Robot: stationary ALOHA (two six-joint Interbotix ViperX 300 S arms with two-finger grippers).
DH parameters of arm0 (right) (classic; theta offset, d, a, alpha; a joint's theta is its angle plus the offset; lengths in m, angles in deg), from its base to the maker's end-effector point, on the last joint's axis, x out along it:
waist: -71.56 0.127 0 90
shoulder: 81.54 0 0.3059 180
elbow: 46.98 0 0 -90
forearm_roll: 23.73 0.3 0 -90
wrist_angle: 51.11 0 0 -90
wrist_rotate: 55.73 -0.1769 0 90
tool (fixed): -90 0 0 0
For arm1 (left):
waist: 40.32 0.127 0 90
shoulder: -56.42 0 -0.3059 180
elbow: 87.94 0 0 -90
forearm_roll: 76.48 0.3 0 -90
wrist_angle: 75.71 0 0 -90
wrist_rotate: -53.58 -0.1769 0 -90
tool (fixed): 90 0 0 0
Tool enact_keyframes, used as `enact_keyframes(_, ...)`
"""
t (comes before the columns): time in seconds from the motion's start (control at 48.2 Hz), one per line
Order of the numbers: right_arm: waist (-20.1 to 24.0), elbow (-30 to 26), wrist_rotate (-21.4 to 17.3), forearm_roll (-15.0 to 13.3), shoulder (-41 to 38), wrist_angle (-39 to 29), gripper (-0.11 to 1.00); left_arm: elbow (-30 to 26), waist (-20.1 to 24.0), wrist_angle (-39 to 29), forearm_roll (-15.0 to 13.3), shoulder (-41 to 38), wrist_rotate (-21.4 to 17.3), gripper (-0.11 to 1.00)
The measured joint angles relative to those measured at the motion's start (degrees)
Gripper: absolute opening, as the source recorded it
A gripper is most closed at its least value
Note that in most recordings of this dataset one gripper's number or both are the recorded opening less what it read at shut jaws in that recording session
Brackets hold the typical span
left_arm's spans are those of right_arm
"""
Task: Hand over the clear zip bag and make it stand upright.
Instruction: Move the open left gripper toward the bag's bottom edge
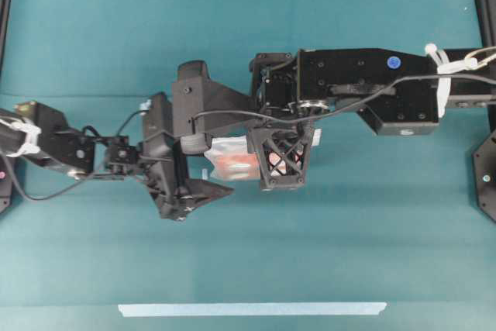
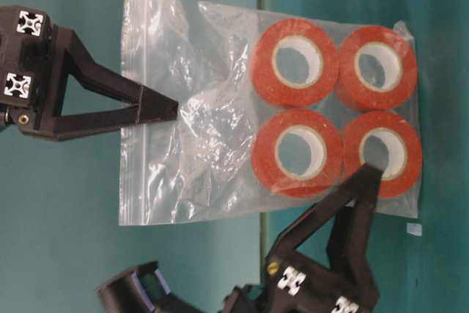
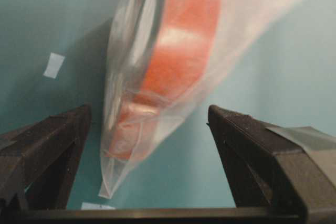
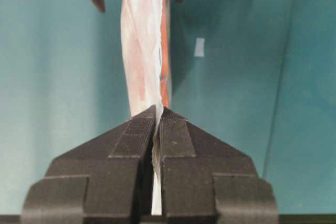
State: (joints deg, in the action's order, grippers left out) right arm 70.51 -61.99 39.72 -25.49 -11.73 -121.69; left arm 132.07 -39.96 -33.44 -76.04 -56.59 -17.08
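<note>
I see my right pincer (image 4: pixel 156 116) clenched on the zip edge of the clear zip bag (image 2: pixel 220 100), holding it up off the teal tabletop (image 1: pixel 325 246). The four orange-red tape rolls (image 2: pixel 333 108) sit packed at the bag's far end. My left pincer (image 3: pixel 147 124) stands spread wide, its fingers (image 3: pixel 58 140) on either side of that roll end, not closed on it.
</note>
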Motion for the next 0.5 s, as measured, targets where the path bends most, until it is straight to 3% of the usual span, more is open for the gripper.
enact_keyframes(0.498, 0.00, 0.26, -0.18, 0.00, 0.00, 0.00, 0.03, -4.13, 2.02, 0.00, 0.00, -3.08, -0.09, 0.96)
